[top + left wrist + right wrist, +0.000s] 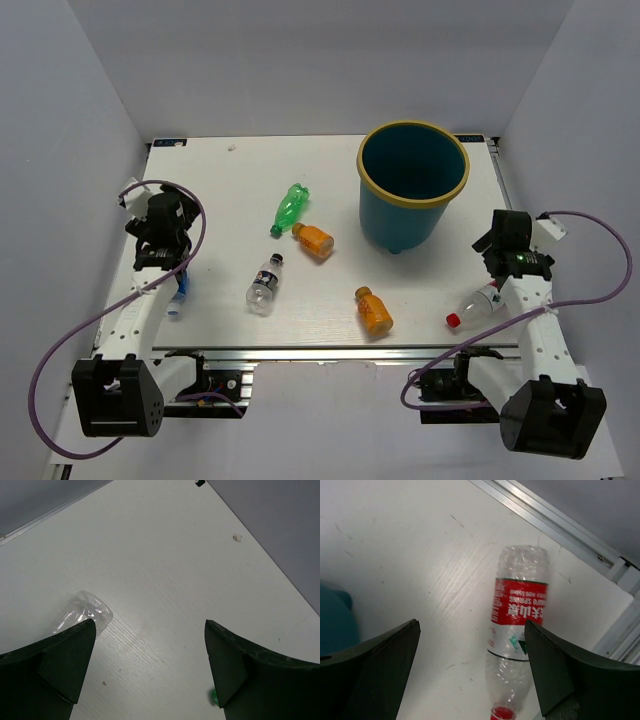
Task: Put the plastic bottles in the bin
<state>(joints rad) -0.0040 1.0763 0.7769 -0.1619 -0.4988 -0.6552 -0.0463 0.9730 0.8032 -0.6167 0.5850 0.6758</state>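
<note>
- left gripper: released, jaws wide, grasping nothing; clear bottle lies just beside one finger
- right gripper: released, empty; red-label bottle lies flat on the surface below it
- mid-surface, all lying down: dark-label bottle, green bottle, orange bottle just beside it, second orange bottle nearer the front
- bin: upright, far right, no bottle seen inside
- progress: looks like nothing done, six bottles left

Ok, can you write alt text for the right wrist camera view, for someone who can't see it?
A clear bottle with a red label and red cap lies on the white table between the right gripper's dark, wide-open fingers. The teal bin peeks in at the left edge.
</note>
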